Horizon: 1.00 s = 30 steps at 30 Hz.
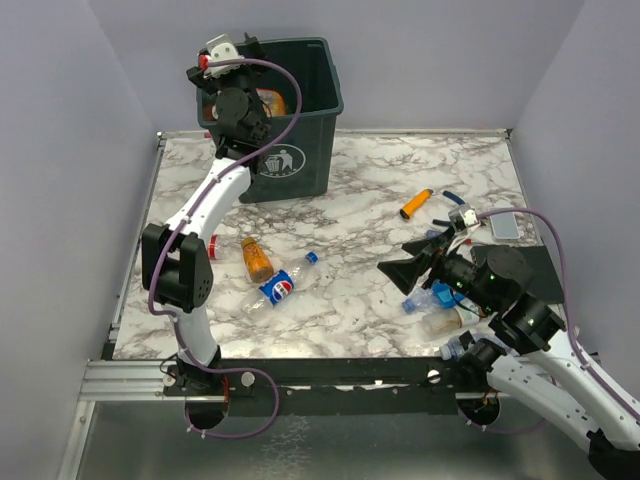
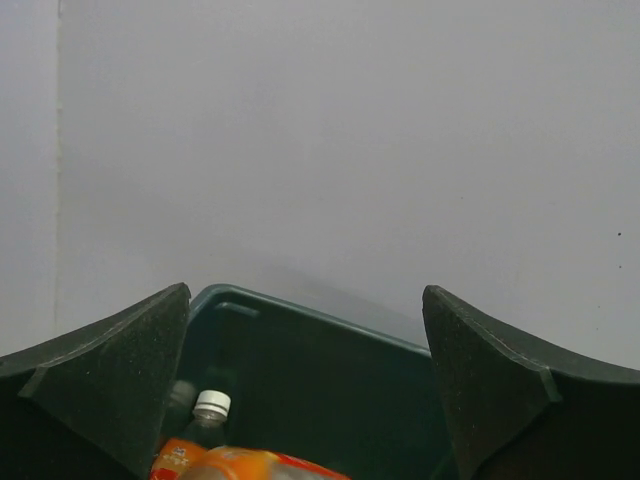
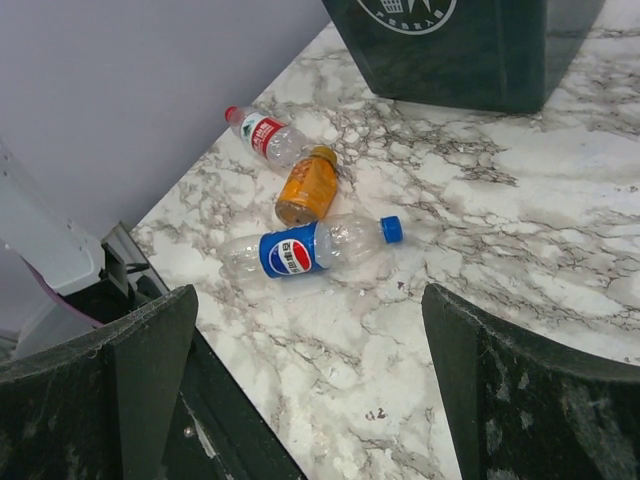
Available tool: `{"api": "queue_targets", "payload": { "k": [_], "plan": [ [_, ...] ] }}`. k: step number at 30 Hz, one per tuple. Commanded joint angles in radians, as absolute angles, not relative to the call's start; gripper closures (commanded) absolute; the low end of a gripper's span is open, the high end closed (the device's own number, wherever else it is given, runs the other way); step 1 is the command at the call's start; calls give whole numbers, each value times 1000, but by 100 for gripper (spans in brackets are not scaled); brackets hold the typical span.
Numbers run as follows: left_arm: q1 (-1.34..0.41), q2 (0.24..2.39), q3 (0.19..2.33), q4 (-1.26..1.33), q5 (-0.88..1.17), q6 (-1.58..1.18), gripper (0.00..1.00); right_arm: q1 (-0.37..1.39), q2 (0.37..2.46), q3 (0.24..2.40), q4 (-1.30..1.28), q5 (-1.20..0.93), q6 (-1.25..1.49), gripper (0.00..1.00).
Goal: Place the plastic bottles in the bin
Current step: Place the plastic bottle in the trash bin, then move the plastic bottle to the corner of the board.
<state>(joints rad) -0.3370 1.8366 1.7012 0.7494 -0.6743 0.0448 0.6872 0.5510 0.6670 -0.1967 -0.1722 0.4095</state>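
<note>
The dark green bin [image 1: 310, 150] stands at the back left of the table. My left gripper [image 1: 250, 46] hangs open over the bin's left rim, nothing between its fingers [image 2: 307, 292]. Below it inside the bin [image 2: 330, 370] lie an orange-labelled bottle [image 2: 250, 466] and a white-capped bottle [image 2: 211, 405]. On the table near the left arm lie three plastic bottles: a blue-labelled one [image 1: 283, 285] [image 3: 300, 248], an orange one [image 1: 257, 259] [image 3: 308, 185] and a red-labelled one [image 3: 265, 133]. My right gripper [image 1: 392, 268] [image 3: 310, 295] stands open above the marble, right of them, holding nothing.
More bottles with blue caps [image 1: 440, 297] lie partly under the right arm. A small orange cylinder [image 1: 416, 203] and blue-handled pliers [image 1: 452, 198] lie at the right back. Grey walls close in three sides. A metal rail [image 1: 130, 375] runs along the near edge.
</note>
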Motion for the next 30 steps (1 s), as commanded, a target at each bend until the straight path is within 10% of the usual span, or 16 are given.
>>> {"api": "queue_targets", "payload": {
  "k": [1,17,30],
  "plan": [
    [-349,1799,1741,704,-691,-21,1,692,556,677,-225,-138,379,3],
    [-783,1474,1671,337,-612,131,1,691,626,720,-205,75,424,2],
    [-867,1034,953,-90,-667,-237,1,690,902,706,-132,-63,588,1]
  ]
}}
